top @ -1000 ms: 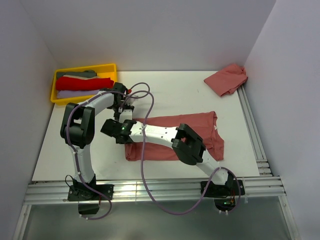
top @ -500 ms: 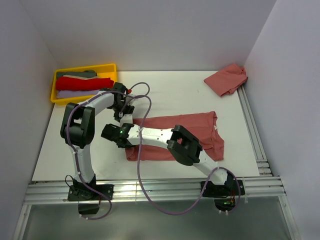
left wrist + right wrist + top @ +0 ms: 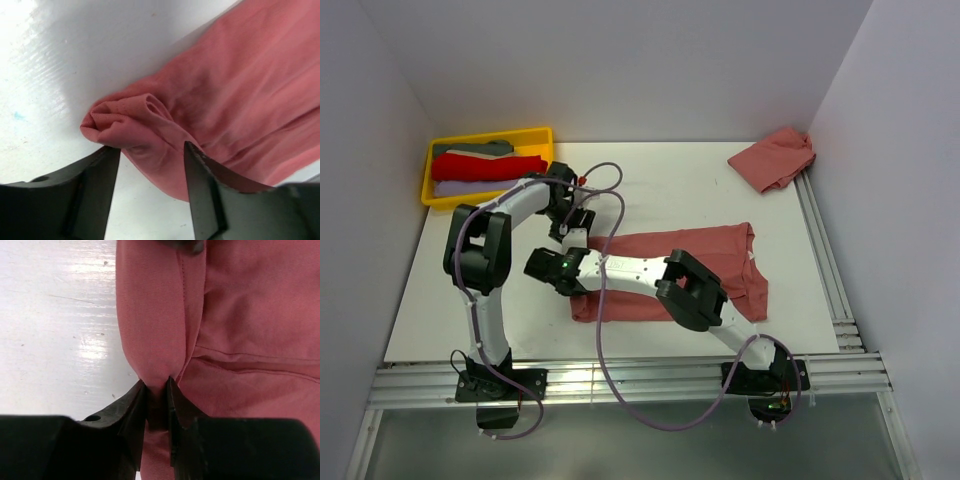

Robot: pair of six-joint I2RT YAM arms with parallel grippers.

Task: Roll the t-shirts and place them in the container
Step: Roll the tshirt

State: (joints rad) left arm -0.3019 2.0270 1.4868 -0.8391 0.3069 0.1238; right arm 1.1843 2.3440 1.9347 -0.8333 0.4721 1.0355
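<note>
Progress on the rolling was judged to be at its very start. One t-shirt (image 3: 720, 248) lay on the white table (image 3: 700, 185) in front of the arms, folded lengthwise into a long flat strip. Only its left end had any turn in it: a small loose curl at the far corner, nowhere near a finished roll. Nearly the whole length of the strip was left to roll. A second t-shirt (image 3: 775, 157) lay crumpled at the far right corner of the table, well apart from the arms, neither flattened nor folded, so all of its handling was left to do. The left gripper (image 3: 150, 146) stood with its jaws apart on either side of the curl; cloth sat between them but was not clamped. The right gripper (image 3: 156, 382), at the near side of the same end, had its jaws almost together, pinching a raised ridge of cloth. The cloth was thin, soft and matte, dusty salmon-red, with a fine knit grain and a stitched seam showing in the right wrist view; it draped limply in shallow wrinkles. The table top was hard and glossy, throwing back light, with a few dark specks. The gripper fingers were black, rigid and tapered. A yellow plastic tray (image 3: 490, 133) at the far left held red, grey and pale garments (image 3: 485, 167); whether these were rolled could not be told.
</note>
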